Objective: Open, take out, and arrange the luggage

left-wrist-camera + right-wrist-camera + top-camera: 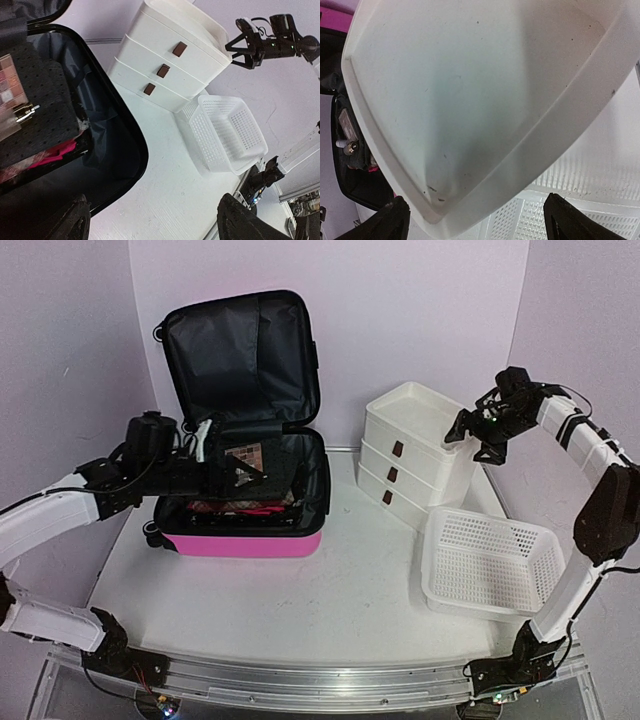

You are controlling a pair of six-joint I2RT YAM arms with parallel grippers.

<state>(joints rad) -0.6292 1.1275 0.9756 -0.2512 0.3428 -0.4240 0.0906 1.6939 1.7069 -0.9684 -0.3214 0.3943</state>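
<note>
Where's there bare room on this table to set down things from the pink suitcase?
Widest bare patch: the table in front, between the luggage and the near edge. A narrower strip runs between the luggage and the drawer stack. The mesh basket is empty too. Crowded: inside the luggage, under the left arm.

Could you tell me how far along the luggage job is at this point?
Done: the luggage lies open, lid up. In hand: the left gripper hovers open over its contents, holding nothing; the right gripper hangs open above the drawer stack. Left: everything is yet to be taken out and arranged.
</note>
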